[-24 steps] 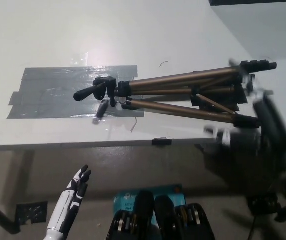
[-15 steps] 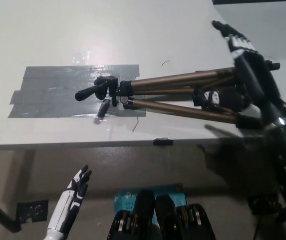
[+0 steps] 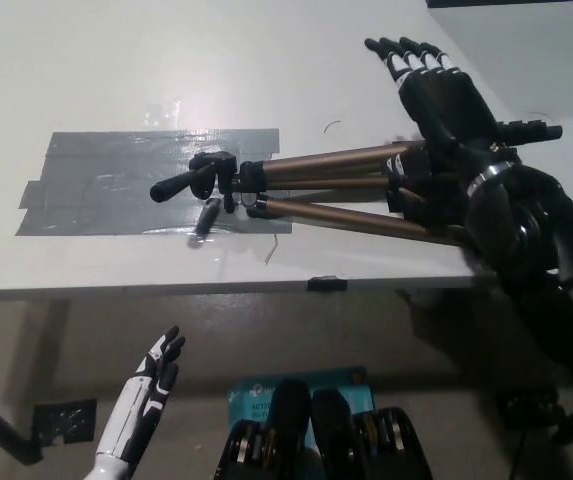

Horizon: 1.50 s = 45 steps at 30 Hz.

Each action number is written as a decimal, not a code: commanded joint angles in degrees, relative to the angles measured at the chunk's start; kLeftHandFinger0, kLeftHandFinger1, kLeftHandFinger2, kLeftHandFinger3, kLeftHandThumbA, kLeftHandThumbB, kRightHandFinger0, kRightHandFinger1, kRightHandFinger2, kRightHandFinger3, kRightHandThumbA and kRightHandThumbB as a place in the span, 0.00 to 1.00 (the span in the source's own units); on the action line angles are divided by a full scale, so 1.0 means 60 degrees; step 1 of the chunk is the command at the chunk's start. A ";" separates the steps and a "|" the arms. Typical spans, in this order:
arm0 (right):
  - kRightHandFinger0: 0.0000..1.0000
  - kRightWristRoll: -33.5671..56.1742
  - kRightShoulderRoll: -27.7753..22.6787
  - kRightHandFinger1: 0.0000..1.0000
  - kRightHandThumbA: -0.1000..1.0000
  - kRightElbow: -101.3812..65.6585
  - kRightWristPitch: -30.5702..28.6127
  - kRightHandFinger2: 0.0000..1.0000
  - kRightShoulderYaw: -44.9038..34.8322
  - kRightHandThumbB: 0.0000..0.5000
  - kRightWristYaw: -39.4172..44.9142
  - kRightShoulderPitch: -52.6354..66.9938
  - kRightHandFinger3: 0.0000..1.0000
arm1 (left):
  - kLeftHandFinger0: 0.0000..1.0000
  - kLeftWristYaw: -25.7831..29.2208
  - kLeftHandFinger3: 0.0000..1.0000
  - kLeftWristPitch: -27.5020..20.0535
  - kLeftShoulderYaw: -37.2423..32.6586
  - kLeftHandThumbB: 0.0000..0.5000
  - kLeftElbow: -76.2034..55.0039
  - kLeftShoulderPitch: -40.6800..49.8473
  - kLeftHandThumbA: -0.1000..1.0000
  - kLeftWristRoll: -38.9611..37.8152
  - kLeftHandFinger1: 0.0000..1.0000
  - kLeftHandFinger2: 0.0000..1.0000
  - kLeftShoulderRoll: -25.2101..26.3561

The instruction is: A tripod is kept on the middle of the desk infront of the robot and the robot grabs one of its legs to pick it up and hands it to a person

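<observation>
Tripod (image 3: 346,185) lay flat on desk (image 3: 116,60). Right hand (image 3: 436,85) hovered above legs, fingers spread, empty. Left hand (image 3: 151,385) rested low, open.

Tripod (image 3: 346,185) lies folded on its side across the white desk (image 3: 116,60), head end over the grey tape patch (image 3: 116,185), feet toward the desk's right edge. Desk surface beyond the tripod, toward the far edge, is bare; so is the strip between the nearest leg and the front edge, though narrow. Right hand (image 3: 444,95), fingers spread, and its black forearm cover the foot end of the legs, blocking that side. Left hand (image 3: 151,385) sits below the front edge, fingers apart, with open room above it
</observation>
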 commanded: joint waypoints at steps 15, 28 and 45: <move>1.00 -0.0550 -0.0029 1.00 1.00 0.1575 -0.0549 1.00 0.0377 0.85 -0.0681 -0.0894 1.00 | 1.00 -0.0304 1.00 0.0280 -0.0136 0.40 -0.0538 -0.0227 1.00 0.0152 1.00 1.00 0.0292; 0.20 -0.1924 0.0184 0.27 0.24 0.3221 -0.2426 0.37 0.1060 0.37 -0.5853 -0.1343 0.35 | 1.00 -0.0449 1.00 0.0264 -0.0112 0.38 -0.0506 -0.0354 1.00 -0.0057 1.00 1.00 0.0248; 0.00 -0.1782 0.0275 0.36 0.00 0.4811 -0.3203 0.82 0.1386 0.44 -0.7217 -0.1736 0.78 | 0.80 -0.0661 1.00 0.0259 -0.0150 0.21 -0.0547 -0.0648 1.00 -0.0130 0.93 1.00 0.0370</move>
